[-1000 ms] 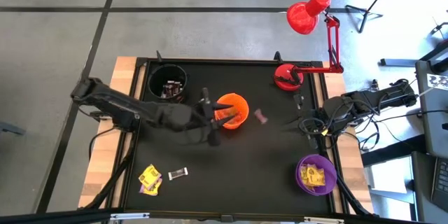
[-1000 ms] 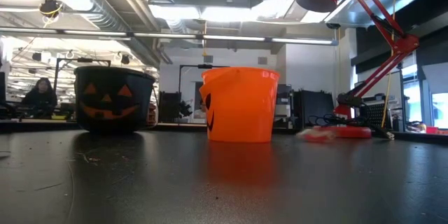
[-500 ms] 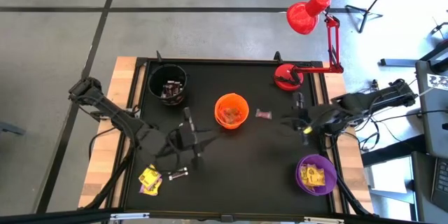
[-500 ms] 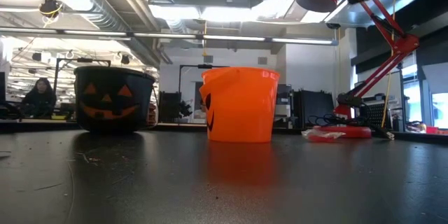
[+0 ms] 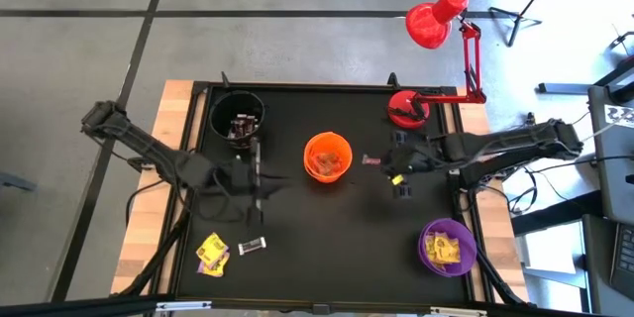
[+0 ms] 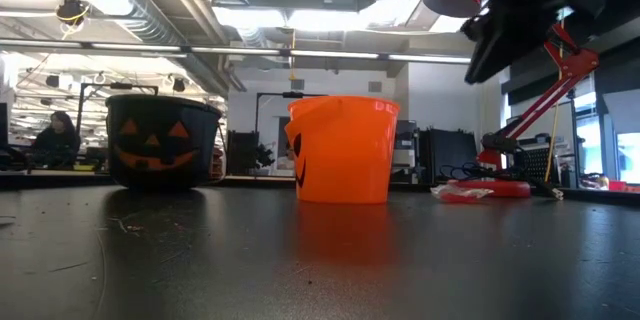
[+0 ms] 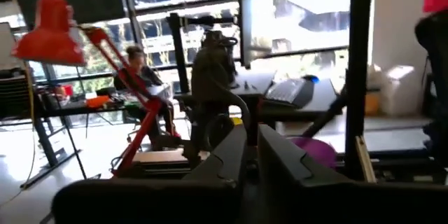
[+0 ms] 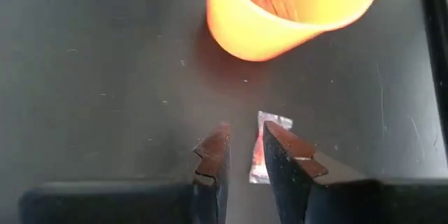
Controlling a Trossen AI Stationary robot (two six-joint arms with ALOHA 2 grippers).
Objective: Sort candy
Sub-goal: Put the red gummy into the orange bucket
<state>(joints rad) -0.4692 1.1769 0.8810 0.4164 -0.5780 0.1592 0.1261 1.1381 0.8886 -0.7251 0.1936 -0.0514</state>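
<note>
**Foil-wrapped candy beside orange cup, right gripper over it**

Spotted one loose candy [image 8: 274, 121], silvery with pink, flat on the black table [image 5: 327, 228] just beside the orange cup [image 5: 328, 158]. Found the right gripper [image 8: 243, 142] right above it, fingers spread a little, nothing pinched, wrapper showing in the gap.

Placed the left gripper [image 7: 250, 140] over the table between the black cup [image 5: 238, 117] and the near-edge sweets. Fingers nearly pressed together, nothing seen between them.

Counted more unsorted candy near the front-left corner: yellow pieces [image 5: 212, 253] and a dark one [image 5: 254, 246] just beside. Noted filled wrappers already in the orange, black and purple cup [image 5: 446, 248].

Judged the piece light, small, crinkly, probably slippery on foil and prone to skating on the table. Would straddle the firm middle across its short side, not the twisted ends, and close gently. Expected thin fingers to need to come right down to the surface.
</note>
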